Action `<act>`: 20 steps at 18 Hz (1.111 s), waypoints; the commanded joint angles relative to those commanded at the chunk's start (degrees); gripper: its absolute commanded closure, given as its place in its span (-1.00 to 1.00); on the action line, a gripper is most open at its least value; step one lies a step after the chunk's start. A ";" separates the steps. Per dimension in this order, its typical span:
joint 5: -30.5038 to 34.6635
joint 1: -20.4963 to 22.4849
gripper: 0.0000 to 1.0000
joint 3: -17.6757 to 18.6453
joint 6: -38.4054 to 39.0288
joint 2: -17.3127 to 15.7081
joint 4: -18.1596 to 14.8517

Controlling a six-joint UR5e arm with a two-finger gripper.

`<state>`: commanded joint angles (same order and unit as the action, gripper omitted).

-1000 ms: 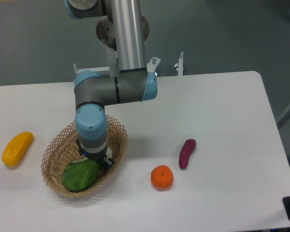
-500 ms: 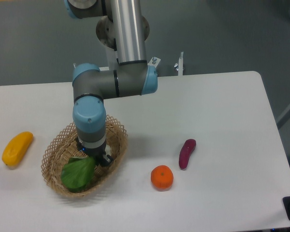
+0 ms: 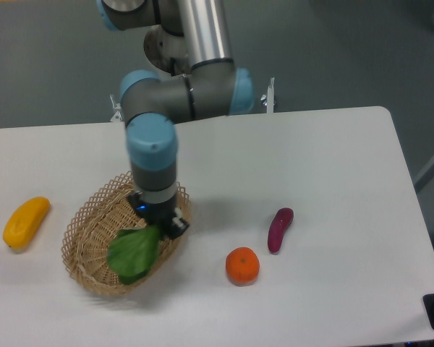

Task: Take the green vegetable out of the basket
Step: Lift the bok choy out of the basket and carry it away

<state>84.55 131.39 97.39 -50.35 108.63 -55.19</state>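
Note:
The bok choy, with broad bright green leaves, hangs from my gripper above the right half of the wicker basket. My gripper is shut on its stalk end, which is hidden under the fingers. The leaves droop down and to the left over the basket's inside. The wrist points straight down over the basket's right rim.
A yellow fruit lies left of the basket. An orange and a small purple eggplant lie on the white table to the right. The arm's base and a bracket stand at the table's far edge.
My gripper has risen and moved right with the bok choy in it. The bok choy has left the basket floor and hangs over the right half.

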 joint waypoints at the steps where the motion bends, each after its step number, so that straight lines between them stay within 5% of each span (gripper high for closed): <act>1: 0.00 1.14 0.64 -0.26 -1.06 0.00 0.09; 20: 1.05 25.14 0.64 -6.42 -24.52 1.40 -3.78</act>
<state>85.61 156.53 90.97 -74.87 110.04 -58.97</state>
